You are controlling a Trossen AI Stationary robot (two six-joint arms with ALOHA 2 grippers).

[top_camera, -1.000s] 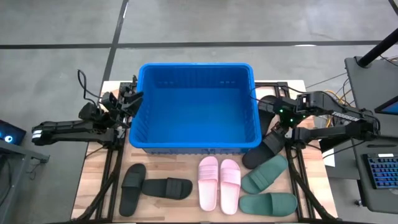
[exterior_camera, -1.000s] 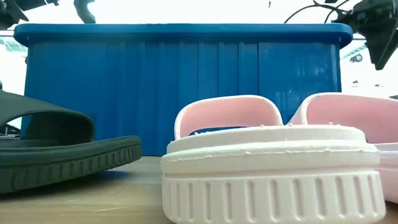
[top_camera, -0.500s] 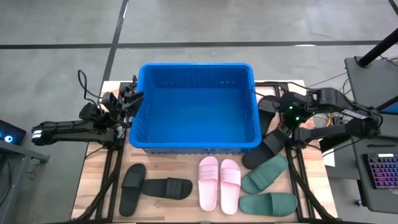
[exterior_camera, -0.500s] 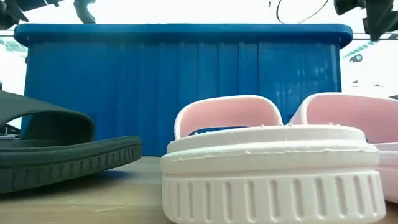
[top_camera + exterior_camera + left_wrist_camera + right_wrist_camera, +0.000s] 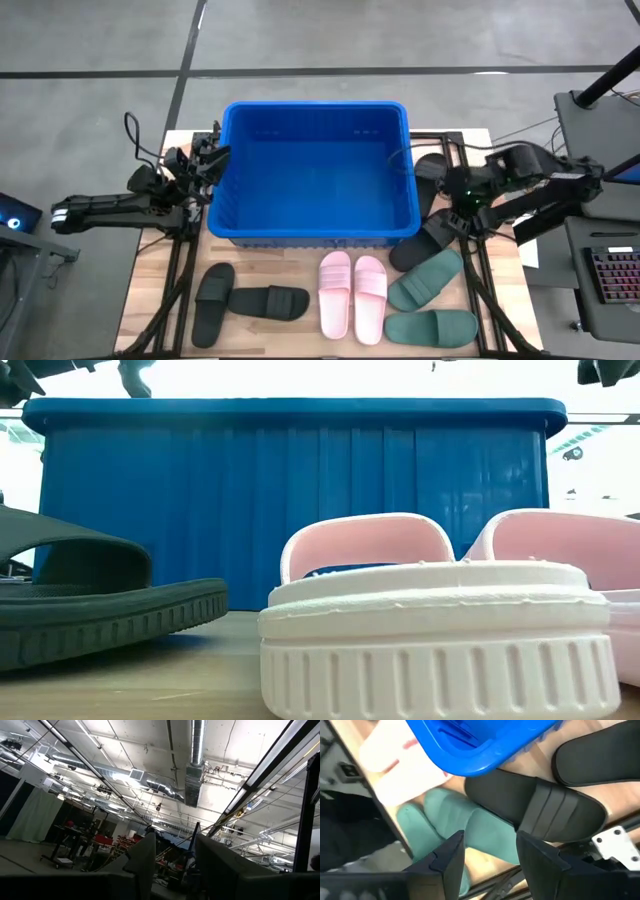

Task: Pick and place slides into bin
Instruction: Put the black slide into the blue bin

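Note:
The blue bin (image 5: 315, 170) stands at the table's middle. My right gripper (image 5: 452, 212) hangs open and empty right of the bin. It is above a black slide (image 5: 535, 805) that lies flat on the table by the bin's near right corner. A second black slide (image 5: 592, 765) lies farther back. Two green slides (image 5: 428, 300), two pink slides (image 5: 352, 295) and two black slides (image 5: 245, 300) lie in a row on the table in front of the bin. My left gripper (image 5: 208, 160) waits open at the bin's left wall, pointing up.
The bin's thick rim (image 5: 480, 757) is close to my right gripper. The table's metal frame rails (image 5: 478, 280) run along both sides. A keyboard (image 5: 612, 275) and a desk stand off the table's right edge. In the low view the pink slides (image 5: 440, 630) fill the foreground.
My right gripper has gone up, leaving the low view's top edge, and has shifted a little toward the table's right and near edges. It stays above the black slide beside the bin. No slide has moved.

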